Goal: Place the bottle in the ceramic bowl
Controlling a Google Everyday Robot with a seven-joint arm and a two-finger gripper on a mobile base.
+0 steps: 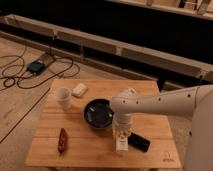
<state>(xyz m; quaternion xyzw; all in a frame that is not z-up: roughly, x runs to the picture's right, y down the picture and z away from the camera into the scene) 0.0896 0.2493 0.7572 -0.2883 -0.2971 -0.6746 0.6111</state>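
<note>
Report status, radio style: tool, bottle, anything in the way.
Tool low over bottle, near ceramic bowl. Bottle on table, outside bowl. Black object close beside bottle.

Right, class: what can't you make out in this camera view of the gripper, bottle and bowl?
- Bottle: camera view; its upper end is covered by the gripper, which is low over it, just right of the bowl.
- Bottle label: too small to read.
- Bowl: right rim hidden behind the arm.
- Black object beside the bottle: too blurred to identify.
- Red-brown item, front left: too blurred to identify.
</note>
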